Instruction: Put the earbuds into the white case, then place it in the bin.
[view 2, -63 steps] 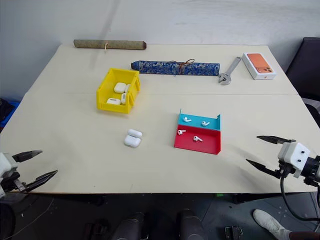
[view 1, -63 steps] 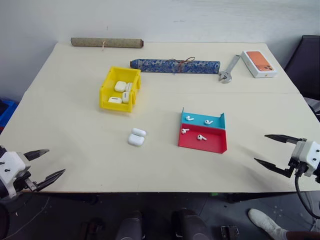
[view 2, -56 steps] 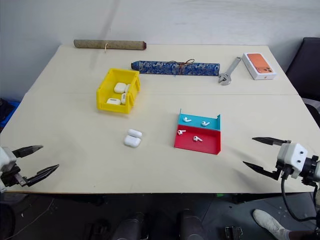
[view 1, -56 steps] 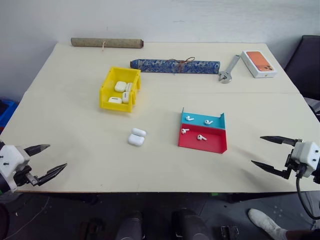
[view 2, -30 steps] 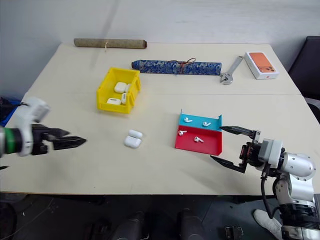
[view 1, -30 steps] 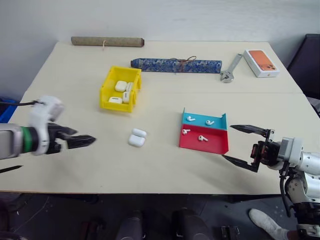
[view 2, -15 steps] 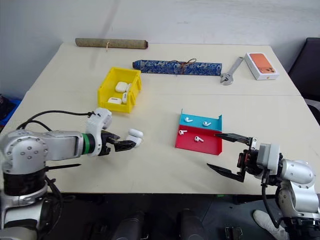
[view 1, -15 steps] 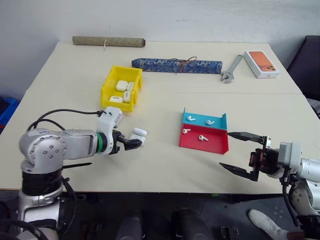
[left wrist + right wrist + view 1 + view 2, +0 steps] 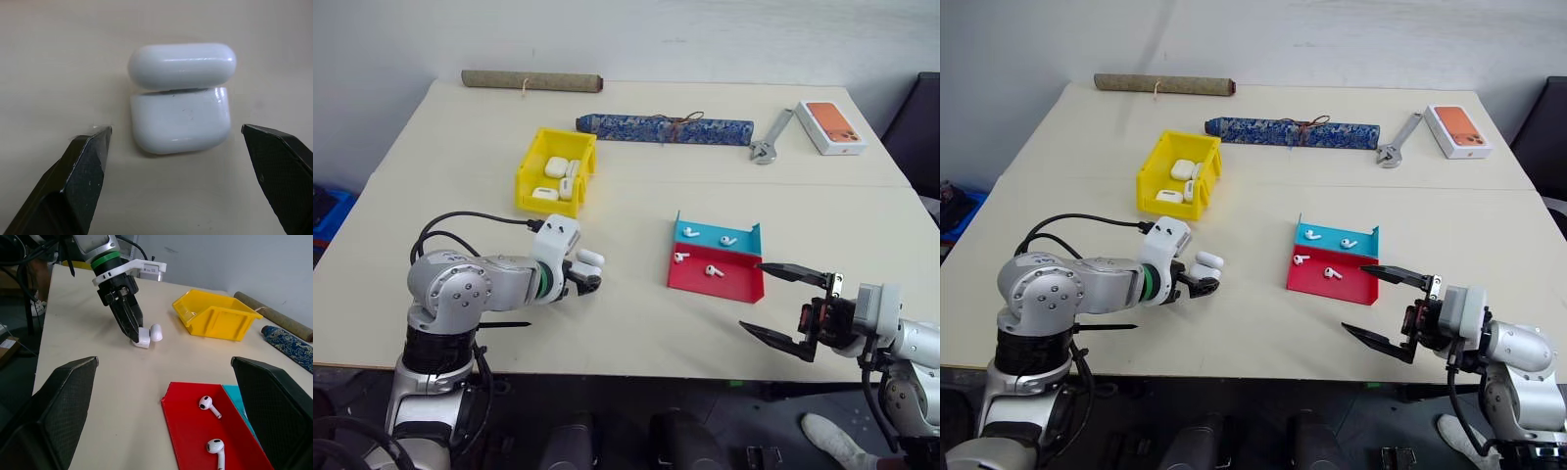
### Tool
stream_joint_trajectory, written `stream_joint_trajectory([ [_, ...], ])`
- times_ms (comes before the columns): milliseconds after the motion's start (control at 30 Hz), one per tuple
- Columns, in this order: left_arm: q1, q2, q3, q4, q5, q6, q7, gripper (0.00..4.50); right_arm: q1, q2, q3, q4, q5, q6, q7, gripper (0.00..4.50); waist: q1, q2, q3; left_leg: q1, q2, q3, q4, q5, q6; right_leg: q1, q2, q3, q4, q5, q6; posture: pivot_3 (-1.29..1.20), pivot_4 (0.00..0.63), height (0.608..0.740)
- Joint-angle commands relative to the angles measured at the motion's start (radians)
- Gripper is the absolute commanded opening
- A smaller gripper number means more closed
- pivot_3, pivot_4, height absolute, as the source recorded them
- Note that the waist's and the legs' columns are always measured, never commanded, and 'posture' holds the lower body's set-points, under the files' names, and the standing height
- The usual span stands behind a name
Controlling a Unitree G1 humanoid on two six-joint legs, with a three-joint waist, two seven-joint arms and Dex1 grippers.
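Four earbuds [image 9: 709, 253] lie in the red-and-blue tray [image 9: 749, 285], two in the blue part and two in the red part; the tray sits on the pale worktop [image 9: 636, 323], a bit to the robot's right of the middle. The white case [image 9: 180, 117] lies on the worktop with its lid flipped back, on the near side of the yellow bin [image 9: 530, 183] and apart from it; the bin already holds a few small white cases. The left pincer [image 9: 183, 171] points down at the white case with its two black fingers [image 9: 85, 169] spread wide, one on each side of the case; in the left wrist view neither finger touches the case, so nothing is held. The right pincer [image 9: 785, 305] hangs over the near edge of the worktop, just beside the tray's near right corner; its fingers [image 9: 791, 272] are spread wide too and hold nothing. At the far side of the worktop lie a brown roll [image 9: 530, 79], a blue patterned roll [image 9: 664, 128], a metal wrench [image 9: 771, 136] and a white box with an orange phone picture [image 9: 833, 126].
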Motion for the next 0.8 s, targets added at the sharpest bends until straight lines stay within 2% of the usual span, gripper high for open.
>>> stream_joint_trajectory([
  [33,0.012,-0.012,-0.009,-0.004,0.060,-0.005,-0.017,4.50,0.016,0.004,-0.039,-0.046,0.009,-0.011,-0.022,4.46,0.001,0.000,0.000,0.000,0.000,0.000,0.000,0.000,0.000,0.000,0.000,0.000,0.000,0.000,0.000,0.00,0.150,0.740],
  [367,0.016,-0.084,-0.031,0.018,0.182,-0.005,-0.091,4.50,0.048,0.003,-0.038,-0.073,0.011,-0.013,-0.040,4.46,0.005,0.000,0.000,0.004,-0.001,0.000,0.000,0.001,0.000,0.005,0.000,0.000,0.000,0.000,0.000,0.00,0.150,0.740],
  [467,0.029,-0.064,-0.045,0.008,0.194,-0.005,-0.122,3.90,0.060,0.007,-0.039,-0.073,0.011,-0.022,-0.038,4.50,0.004,0.001,0.000,0.005,-0.001,0.000,0.000,0.001,0.000,0.005,0.000,0.000,0.000,0.000,0.000,0.00,0.150,0.740],
  [600,0.043,-0.054,-0.040,-0.007,0.235,-0.016,-0.172,2.72,0.073,0.011,-0.038,-0.067,0.011,-0.034,-0.030,4.50,0.003,0.001,0.000,0.005,-0.001,0.000,-0.001,0.001,0.000,0.005,0.000,0.000,-0.001,0.000,0.000,0.00,0.150,0.740],
  [700,0.079,-0.007,0.027,-0.036,0.240,-0.119,-0.281,1.88,0.081,0.011,-0.039,-0.061,0.011,-0.043,-0.026,4.50,0.003,0.001,0.000,0.005,-0.001,0.000,-0.001,0.000,0.000,0.005,0.000,0.000,-0.002,0.000,0.000,0.00,0.150,0.740],
  [800,0.159,0.093,0.167,-0.009,0.220,-0.336,-0.500,1.88,0.082,0.007,-0.042,-0.056,0.008,-0.040,-0.028,4.50,-0.004,0.000,0.000,0.004,0.000,0.000,-0.002,0.000,-0.001,0.004,0.000,0.000,-0.002,0.000,0.000,0.00,0.150,0.740],
])
